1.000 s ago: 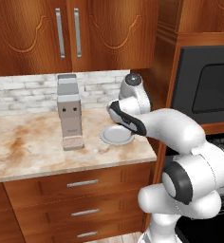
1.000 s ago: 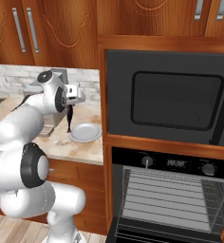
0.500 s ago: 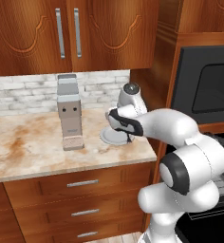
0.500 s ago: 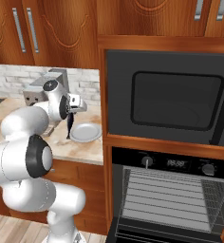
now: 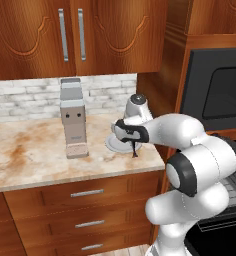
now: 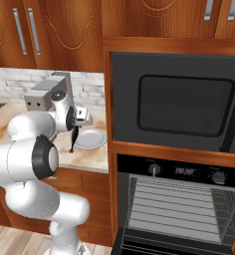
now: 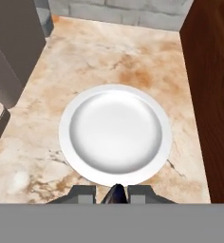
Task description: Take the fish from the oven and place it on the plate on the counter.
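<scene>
The fish [image 5: 135, 150] hangs tail-down as a slim dark thing, with my gripper [image 5: 133, 142] shut on its top end. It dangles just in front of the pale grey plate [image 5: 117, 144] on the beige marble counter [image 5: 30, 155]. From the right, the fish [image 6: 72, 141] hangs below the gripper [image 6: 75, 127], left of the plate [image 6: 92, 139]. Looking down the hand, the empty plate [image 7: 115, 135] lies straight ahead, and the fish [image 7: 116, 193] shows as a dark sliver between the fingertips. The oven [image 6: 179, 199] with its wire racks stands at the lower right.
A grey coffee machine [image 5: 73, 120] stands on the counter left of the plate. A wooden side panel [image 7: 211, 95] rises close to the plate's right. A black unit with a dark glass window [image 6: 181, 102] sits above the oven. Drawers [image 5: 85, 192] run under the counter.
The hand has come down with the fish, in front of the plate. The grip has not changed.
</scene>
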